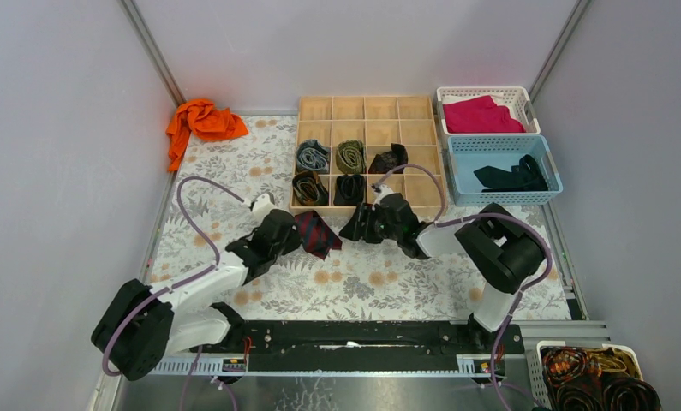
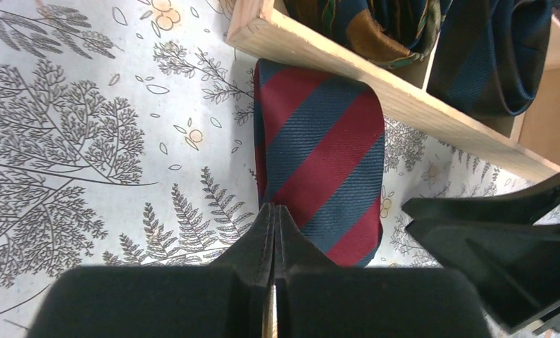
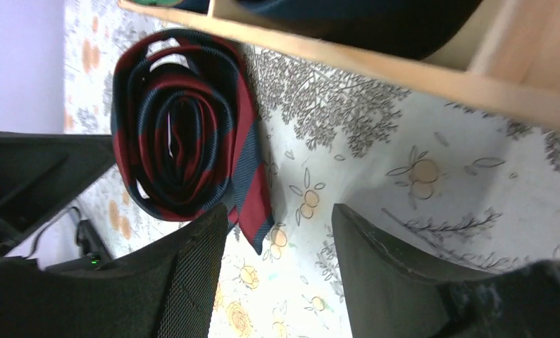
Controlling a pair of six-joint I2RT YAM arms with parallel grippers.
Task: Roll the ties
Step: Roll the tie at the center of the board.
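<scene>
The rolled navy necktie with red diagonal stripes (image 3: 185, 141) lay on the floral mat (image 1: 234, 163), just near of the compartmented wooden box (image 1: 367, 107). My left gripper (image 2: 273, 215) was clenched empty and hid the coil's near edge. My right gripper (image 3: 280, 225) stood released beside its tail.

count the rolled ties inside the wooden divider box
5. Nearest row: brown coil, dark coil. Row behind it: grey-blue coil, olive coil, black coil. The right arm overlaps the box's near edge, so one may be hidden.
</scene>
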